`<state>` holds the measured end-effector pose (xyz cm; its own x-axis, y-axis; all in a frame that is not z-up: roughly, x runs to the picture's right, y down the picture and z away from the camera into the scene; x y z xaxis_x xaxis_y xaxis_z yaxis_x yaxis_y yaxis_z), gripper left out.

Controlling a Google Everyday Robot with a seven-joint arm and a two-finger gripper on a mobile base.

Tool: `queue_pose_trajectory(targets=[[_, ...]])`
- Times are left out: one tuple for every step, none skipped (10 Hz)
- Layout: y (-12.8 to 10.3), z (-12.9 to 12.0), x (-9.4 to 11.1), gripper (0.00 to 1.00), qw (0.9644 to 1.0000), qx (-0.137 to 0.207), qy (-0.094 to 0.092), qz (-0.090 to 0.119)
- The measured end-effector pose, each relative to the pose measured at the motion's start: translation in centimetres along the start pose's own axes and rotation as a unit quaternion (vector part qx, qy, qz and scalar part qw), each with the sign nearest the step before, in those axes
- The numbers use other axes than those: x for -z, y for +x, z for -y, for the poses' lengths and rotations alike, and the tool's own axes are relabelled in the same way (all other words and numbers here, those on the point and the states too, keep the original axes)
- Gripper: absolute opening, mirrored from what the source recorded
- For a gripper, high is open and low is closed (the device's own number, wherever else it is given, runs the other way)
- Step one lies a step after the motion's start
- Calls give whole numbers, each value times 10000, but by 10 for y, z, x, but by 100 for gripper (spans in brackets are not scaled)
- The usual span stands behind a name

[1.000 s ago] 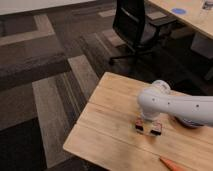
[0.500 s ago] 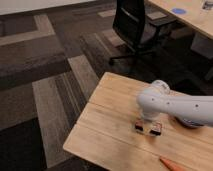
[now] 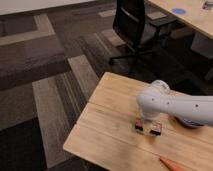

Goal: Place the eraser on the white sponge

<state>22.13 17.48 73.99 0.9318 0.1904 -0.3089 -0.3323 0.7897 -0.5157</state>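
The light wooden table (image 3: 115, 125) is standing on striped carpet (image 3: 45, 85) with the gripper (image 3: 148, 128) above its top near the middle, an orange pointed thing (image 3: 172, 164) lying by the front edge.

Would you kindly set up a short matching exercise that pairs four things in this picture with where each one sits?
Things:
1. gripper
2. office chair
3. orange pointed thing
4. bowl

Places:
A. on the carpet beyond the table
B. at the table's near edge, bottom right
C. above the tabletop, mid-table
D. on the table, mostly hidden behind the arm

Pairs: 1-C, 2-A, 3-B, 4-D
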Motion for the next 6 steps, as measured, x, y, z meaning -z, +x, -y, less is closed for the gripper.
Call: queue_pose_trajectory(targets=[[0,0,0,78,10000,0,0,0],[0,0,0,80,10000,0,0,0],[0,0,0,80,10000,-1,0,0],[0,0,0,80,10000,-1,0,0],[0,0,0,80,10000,-1,0,0],[0,0,0,80,10000,-2,0,0]])
